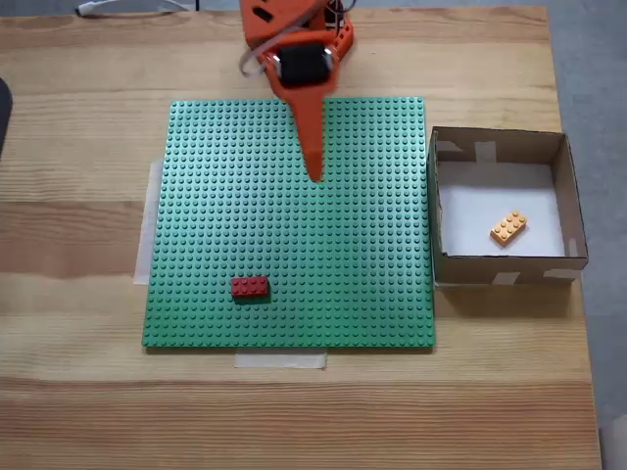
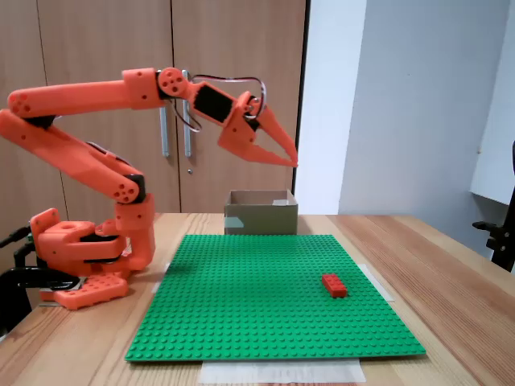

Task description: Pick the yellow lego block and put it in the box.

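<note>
The yellow lego block (image 1: 508, 226) lies tilted on the white floor of the box (image 1: 500, 139), right of the centre. The brown cardboard box (image 2: 259, 213) stands on the table against the right edge of the green baseplate in the top-down fixed view. My orange gripper (image 1: 314, 176) hangs high above the back middle of the baseplate, well left of the box. From the side, the gripper (image 2: 292, 163) points down and forward in the air, its fingers meeting at the tips with nothing between them.
A red brick (image 1: 250, 287) sits on the green studded baseplate (image 1: 216, 196) near its front left; the side view shows the red brick (image 2: 334, 285) too. The arm's base (image 2: 80, 249) stands behind the plate. Cupboard doors and a wall lie beyond the table.
</note>
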Tool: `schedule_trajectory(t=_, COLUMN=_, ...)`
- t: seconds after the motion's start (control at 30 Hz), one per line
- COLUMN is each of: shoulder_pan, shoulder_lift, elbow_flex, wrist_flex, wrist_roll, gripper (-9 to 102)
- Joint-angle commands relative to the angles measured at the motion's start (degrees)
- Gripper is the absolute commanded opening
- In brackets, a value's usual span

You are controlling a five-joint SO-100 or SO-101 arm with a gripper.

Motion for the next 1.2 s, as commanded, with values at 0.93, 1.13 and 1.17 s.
schedule_trajectory(t=0.93, shoulder_pan=8.35, shoulder_lift=36.47, elbow_flex=40.78, wrist_flex=6.42, wrist_roll=0.44, gripper=-1)
schedule_trajectory(t=1.13, shoulder_pan=9.40, shoulder_lift=37.88, elbow_flex=43.42, wrist_flex=7.03, wrist_roll=0.70, gripper=-1)
schedule_trajectory(t=1.17, shoulder_pan=9.58, shoulder_lift=37.88, elbow_flex=43.86, wrist_flex=7.03, wrist_roll=0.79, gripper=-1)
